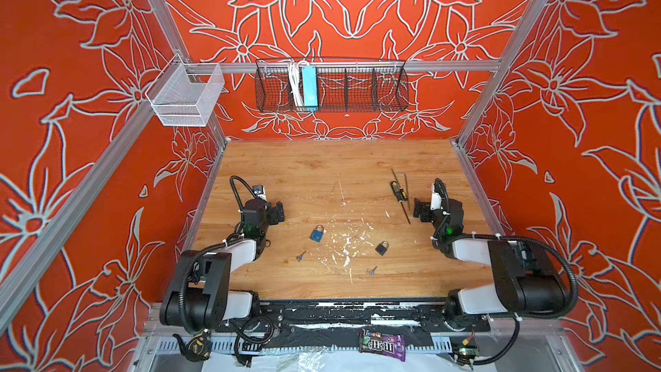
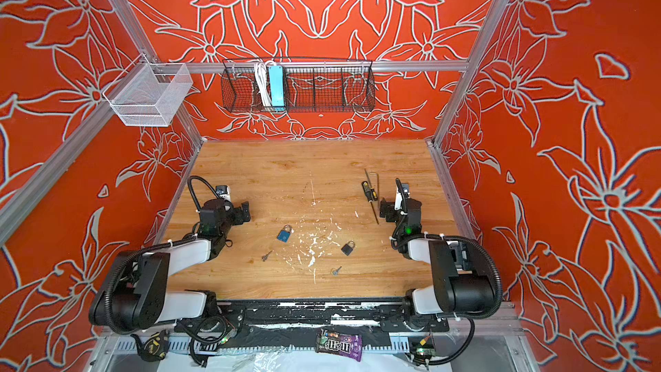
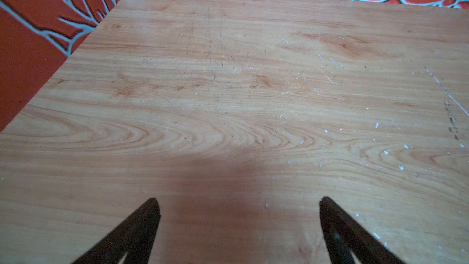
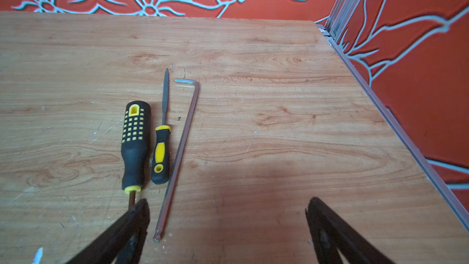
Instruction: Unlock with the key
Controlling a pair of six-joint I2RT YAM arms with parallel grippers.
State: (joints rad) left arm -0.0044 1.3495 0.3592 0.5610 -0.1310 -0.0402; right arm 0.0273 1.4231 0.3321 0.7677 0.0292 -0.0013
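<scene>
Both grippers are released and hold nothing. The left gripper hangs over bare wood at the left side of the table. The right gripper hangs at the right side, close to a big screwdriver and a hex key. In both top views a blue padlock lies near the middle, with one key near it. A black padlock lies further right, and a second key lies near that one.
</scene>
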